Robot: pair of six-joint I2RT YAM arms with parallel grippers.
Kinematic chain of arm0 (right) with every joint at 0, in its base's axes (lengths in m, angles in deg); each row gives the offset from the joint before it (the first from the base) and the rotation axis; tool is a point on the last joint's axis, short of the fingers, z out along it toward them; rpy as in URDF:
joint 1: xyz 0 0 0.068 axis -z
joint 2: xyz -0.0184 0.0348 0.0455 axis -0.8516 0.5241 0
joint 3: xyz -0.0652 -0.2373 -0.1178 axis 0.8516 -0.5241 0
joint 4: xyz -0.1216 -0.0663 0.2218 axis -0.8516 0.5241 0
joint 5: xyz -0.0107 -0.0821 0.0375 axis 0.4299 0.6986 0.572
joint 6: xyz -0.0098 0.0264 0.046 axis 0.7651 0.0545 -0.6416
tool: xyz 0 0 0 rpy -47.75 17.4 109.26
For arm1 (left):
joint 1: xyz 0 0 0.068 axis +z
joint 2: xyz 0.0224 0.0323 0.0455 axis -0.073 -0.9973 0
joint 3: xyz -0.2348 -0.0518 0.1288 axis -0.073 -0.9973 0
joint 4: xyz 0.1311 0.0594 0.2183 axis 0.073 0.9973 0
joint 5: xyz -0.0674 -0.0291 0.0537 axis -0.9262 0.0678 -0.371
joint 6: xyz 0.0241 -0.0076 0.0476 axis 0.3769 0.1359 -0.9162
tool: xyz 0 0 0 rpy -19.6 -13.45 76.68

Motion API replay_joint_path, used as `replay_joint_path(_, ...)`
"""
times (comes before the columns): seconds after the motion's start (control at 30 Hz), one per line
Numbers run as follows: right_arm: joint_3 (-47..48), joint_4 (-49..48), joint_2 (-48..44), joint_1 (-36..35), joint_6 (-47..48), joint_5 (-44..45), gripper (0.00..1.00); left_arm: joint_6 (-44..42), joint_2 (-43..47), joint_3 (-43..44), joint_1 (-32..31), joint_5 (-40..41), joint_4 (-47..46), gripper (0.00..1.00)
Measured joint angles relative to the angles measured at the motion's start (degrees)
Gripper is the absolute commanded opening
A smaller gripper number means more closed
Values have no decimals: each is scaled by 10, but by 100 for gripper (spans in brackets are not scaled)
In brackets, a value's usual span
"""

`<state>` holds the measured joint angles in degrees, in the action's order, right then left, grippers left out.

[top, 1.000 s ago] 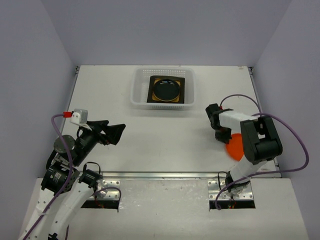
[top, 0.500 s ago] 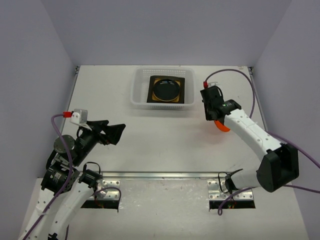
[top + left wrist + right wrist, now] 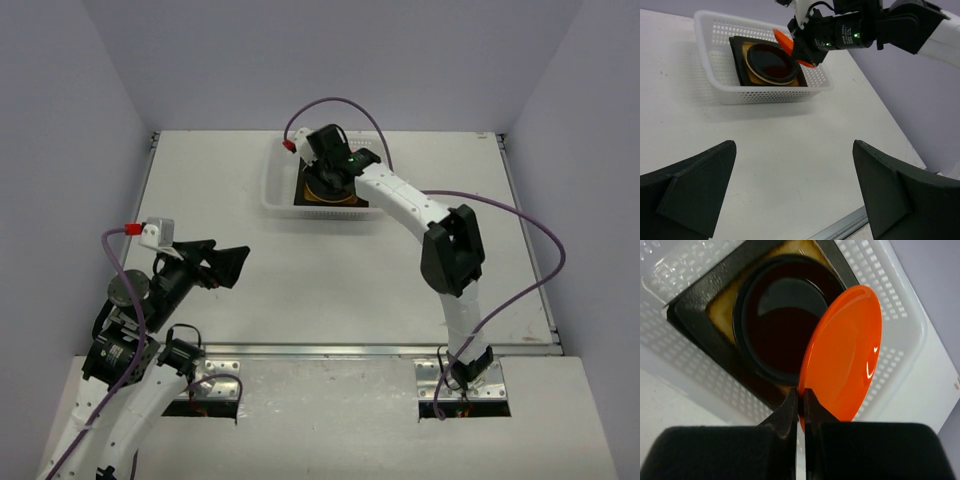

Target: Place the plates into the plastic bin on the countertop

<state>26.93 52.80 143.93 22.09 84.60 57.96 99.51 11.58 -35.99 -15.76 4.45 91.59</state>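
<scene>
Right wrist, orange plate (image 3: 845, 352) apparently between fingers (image 3: 786, 416)

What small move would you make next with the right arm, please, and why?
Probably lower and level the orange plate before releasing: the right gripper pinches its rim, holding it tilted above the black plate already in the plastic bin.

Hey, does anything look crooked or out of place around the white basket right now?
Only the orange plate: the right gripper pinches its rim and holds it on edge, tilted, over the plastic bin. The black round plate lies flat on the square plate inside. Nothing spilled or broken.
</scene>
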Motion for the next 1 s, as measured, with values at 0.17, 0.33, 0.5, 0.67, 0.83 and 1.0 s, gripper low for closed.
replay_joint_path(0.17,66,0,83,-16,58,-3,0,0,-1,0,0,4,0,100)
replay_joint_path(0.33,89,-5,112,-31,94,-4,5,0,-4,0,0,4,0,100)
replay_joint_path(0.5,92,-19,114,-43,112,2,42,0,-5,0,0,4,0,100)
replay_joint_path(0.67,92,-28,113,-49,115,23,99,0,-5,0,0,4,0,100)
replay_joint_path(0.83,59,-26,88,-50,106,44,99,0,-7,0,0,4,0,100)
replay_joint_path(1.0,-49,-12,-15,-40,49,44,99,0,-11,0,0,12,0,100)
